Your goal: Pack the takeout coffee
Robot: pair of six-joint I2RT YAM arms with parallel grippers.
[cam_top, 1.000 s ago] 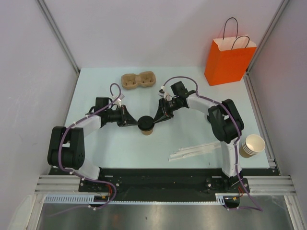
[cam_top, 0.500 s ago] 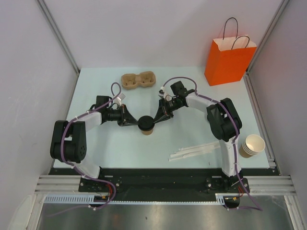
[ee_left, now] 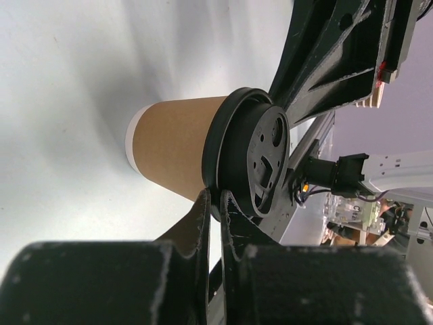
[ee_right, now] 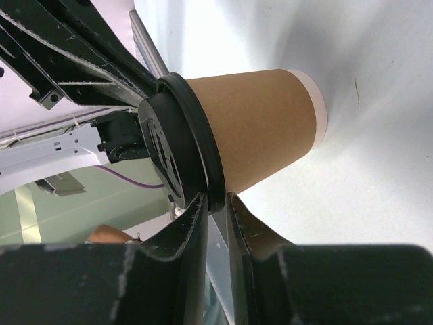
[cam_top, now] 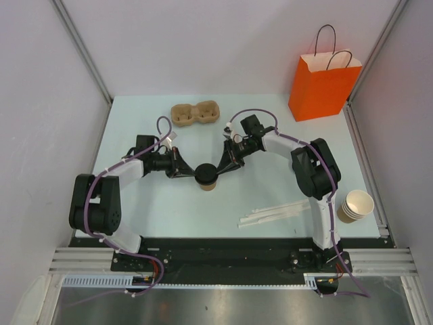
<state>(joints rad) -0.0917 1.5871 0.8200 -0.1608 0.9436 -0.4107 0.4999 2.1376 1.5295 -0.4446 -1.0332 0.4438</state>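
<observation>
**Desk lead:** Where's the coffee on your feed?

**Operator:** I see the takeout coffee (cam_top: 206, 179) standing upright on the desk (cam_top: 284, 152). It's about mid-desk, right between my two arms, with its black lid (cam_top: 205, 174) on top.

**Desk lead:** And your left side?

**Operator:** My left gripper (ee_left: 215, 203) comes in from the left at lid height. On its wrist camera the two fingers (ee_left: 201, 227) are drawn nearly together, with the lid's rim nipped between their tips. I read it as clamped on the takeout coffee at the rim.

**Desk lead:** Right side?

**Operator:** Much the same, mirrored. The right gripper (ee_right: 215, 205) meets the lid from the far right. Its fingers (ee_right: 238, 223) are pinched in on the rim with only a sliver of gap.

**Desk lead:** What else is on the desk?

**Operator:** The orange bag (cam_top: 323, 87) stands in the far right corner, well apart from the cup. A cardboard cup carrier (cam_top: 196, 113) lies near the far edge, beyond my left gripper. A stack of lidless cups (cam_top: 355, 205) stands upright at the right edge. Some white sticks (cam_top: 270, 215) lie near the right arm's base.
</observation>
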